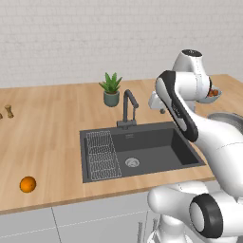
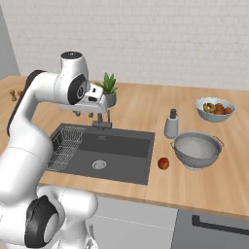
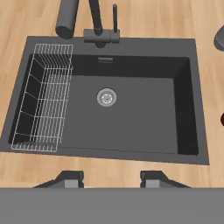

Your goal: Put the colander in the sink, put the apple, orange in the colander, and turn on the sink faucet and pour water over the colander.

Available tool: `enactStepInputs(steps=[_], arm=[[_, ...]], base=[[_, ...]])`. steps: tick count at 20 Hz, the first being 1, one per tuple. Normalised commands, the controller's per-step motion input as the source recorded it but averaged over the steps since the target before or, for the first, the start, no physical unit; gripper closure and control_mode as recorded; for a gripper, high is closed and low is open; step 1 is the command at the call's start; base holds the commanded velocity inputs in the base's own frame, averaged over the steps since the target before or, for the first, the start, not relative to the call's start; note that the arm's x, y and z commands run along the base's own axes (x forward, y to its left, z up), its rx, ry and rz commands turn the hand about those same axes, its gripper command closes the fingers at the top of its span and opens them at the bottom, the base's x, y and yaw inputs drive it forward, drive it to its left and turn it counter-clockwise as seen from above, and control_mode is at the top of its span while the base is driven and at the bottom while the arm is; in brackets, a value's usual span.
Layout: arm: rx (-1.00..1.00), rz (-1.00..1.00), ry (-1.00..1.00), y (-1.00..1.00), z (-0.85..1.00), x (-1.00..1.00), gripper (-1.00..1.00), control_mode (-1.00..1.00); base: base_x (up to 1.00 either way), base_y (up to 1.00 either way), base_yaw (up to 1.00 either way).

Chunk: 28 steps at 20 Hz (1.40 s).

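Far to my left, the orange [image 1: 28, 184] sits alone on the wooden counter [image 1: 47, 133] near its front edge, well apart from the sink [image 1: 156, 148]. Inside the basin's left end stands the wire grid rack [image 3: 43, 96], and the round silver drain [image 3: 106, 97] lies in the middle of the dark floor. Behind the basin's back rim rises the sink faucet [image 1: 128, 107], with a small potted plant [image 1: 111, 90] just behind it on the counter.

My gripper [image 3: 111, 178] hangs above the sink's front rim, looking straight down into the basin; my fingertips [image 3: 72, 178] stand apart with nothing between them.

Right of the sink, the apple [image 2: 163, 163] rests on the counter just beside the basin's right edge. A grey soap dispenser bottle [image 2: 171, 124] stands behind it. Further right the colander [image 2: 197, 150] sits upright on the counter, near the apple but not touching it. Behind the colander, toward the wall, is the pale fruit bowl [image 2: 215, 109] holding small mixed fruits.
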Motion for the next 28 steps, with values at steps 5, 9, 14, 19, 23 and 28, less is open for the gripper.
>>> enactStepInputs(steps=[5,9,14,19,23,28], arm=[[-0.01,0.0,0.0,-0.09,-0.07,-0.21,-1.0,-1.0],[0.02,0.0,-0.01,-0.39,-0.04,-0.52,-1.0,-1.0],[0.0,0.0,-0.07,-0.45,-0.01,-0.56,-1.0,-1.0],[-0.05,0.0,0.0,-0.37,-0.03,-0.3,-1.0,-1.0],[-0.15,0.0,0.04,-0.32,-0.06,-0.09,-1.0,-1.0],[-0.17,0.0,0.01,-0.37,-0.08,-0.12,-1.0,-1.0]], base=[[0.0,0.0,0.0],[0.0,0.0,0.0],[0.0,0.0,0.0],[0.0,0.0,0.0],[0.0,0.0,0.0],[0.0,0.0,0.0]])
